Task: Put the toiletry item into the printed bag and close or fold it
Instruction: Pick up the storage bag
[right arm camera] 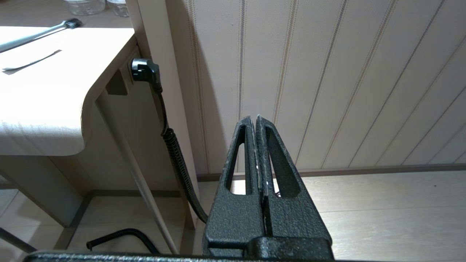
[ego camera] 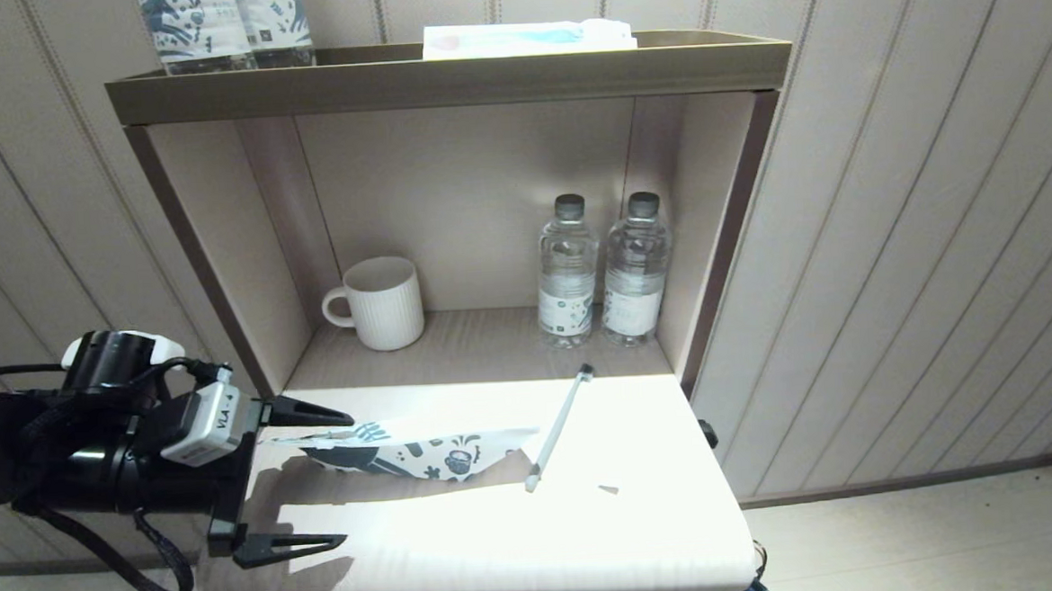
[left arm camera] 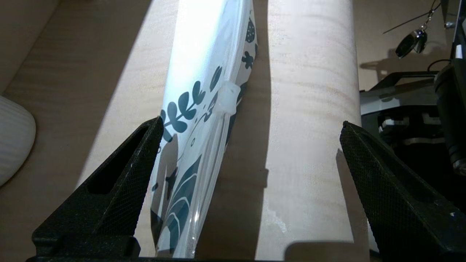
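Left hand (ego camera: 342, 481) gapes beside printed bag (ego camera: 426, 449); wrist view reveals its zip slider (left arm camera: 228, 97).

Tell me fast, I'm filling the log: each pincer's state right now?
Left pincer: open, empty, at the printed bag's end.
Right pincer: shut, empty, parked beside the table.

Beige panelled walls (ego camera: 918, 221) with thin vertical stripes surround me. An open wooden shelf unit (ego camera: 443, 79) stands ahead, its brightly lit surface (ego camera: 503, 549) jutting out. Pale wood flooring (right arm camera: 382, 218) lies below.
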